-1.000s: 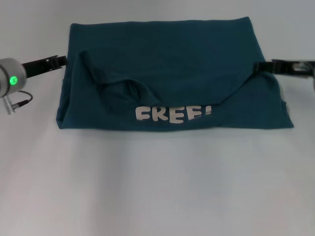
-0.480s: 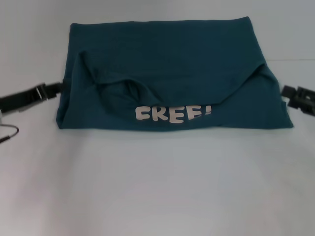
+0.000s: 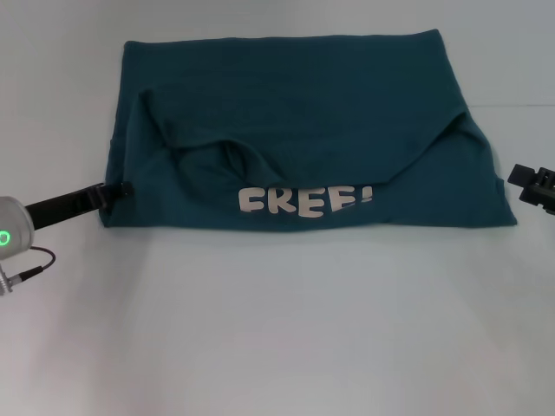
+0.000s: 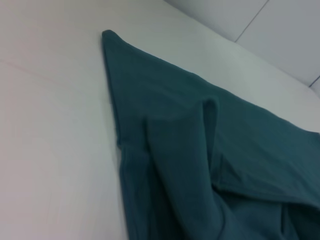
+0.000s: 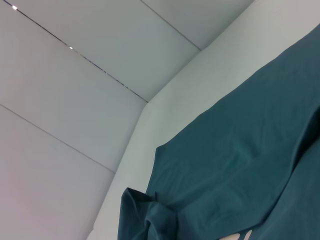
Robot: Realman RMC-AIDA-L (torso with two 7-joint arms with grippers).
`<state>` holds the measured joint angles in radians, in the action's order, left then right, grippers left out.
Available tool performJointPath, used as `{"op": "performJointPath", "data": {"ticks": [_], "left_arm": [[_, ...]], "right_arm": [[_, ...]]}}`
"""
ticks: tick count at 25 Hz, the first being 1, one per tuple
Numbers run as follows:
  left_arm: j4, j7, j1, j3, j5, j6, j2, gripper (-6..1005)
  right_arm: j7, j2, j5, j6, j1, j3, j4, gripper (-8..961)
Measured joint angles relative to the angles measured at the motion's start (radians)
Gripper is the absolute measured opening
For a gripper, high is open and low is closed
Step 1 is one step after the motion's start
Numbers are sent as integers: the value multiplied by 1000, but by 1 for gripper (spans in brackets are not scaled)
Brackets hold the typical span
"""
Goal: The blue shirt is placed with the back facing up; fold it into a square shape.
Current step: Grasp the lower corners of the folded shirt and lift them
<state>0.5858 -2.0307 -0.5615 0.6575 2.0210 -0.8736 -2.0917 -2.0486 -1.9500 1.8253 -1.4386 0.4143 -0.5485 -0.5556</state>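
We see the shirt [image 3: 303, 130] lying partly folded on the white tabletop [image 3: 277, 329], pale lettering showing near its front edge. Our left gripper [image 3: 121, 189] touches its front-left corner; our right gripper [image 3: 525, 180] sits just beside its right edge; we cannot tell either fingers' state

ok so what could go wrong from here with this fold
The blue shirt is already uneven: a rumpled flap sits above the FREE lettering, so another fold over it may trap the bunching and spoil the square.

The left gripper is at the shirt's near left corner, while the right gripper sits clear of the right edge. If only one side gets lifted, the cloth could drag and skew on the table.
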Motion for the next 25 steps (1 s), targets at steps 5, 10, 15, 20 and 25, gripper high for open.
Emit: {"op": "performJointPath", "data": {"ticks": [5,10,15,20,25], "left_arm": [[-22,16,-13,12,0,30,0,465],[-28,17,-13,22,0,41,0,475],[-24,16,-9,16,-5,50,-1,486],[-12,8,-6,15,-2,41,0,496],[-11,-5,-6,19,4,39,1,506]], "right_arm": [[1,0,-1,5,-2,1,0,761],[2,0,-2,5,-8,4,0,760],[2,0,-6,2,-12,4,0,761],[2,0,-7,-2,-15,15,0,761],[2,0,-7,-4,-14,27,0,761]]}}
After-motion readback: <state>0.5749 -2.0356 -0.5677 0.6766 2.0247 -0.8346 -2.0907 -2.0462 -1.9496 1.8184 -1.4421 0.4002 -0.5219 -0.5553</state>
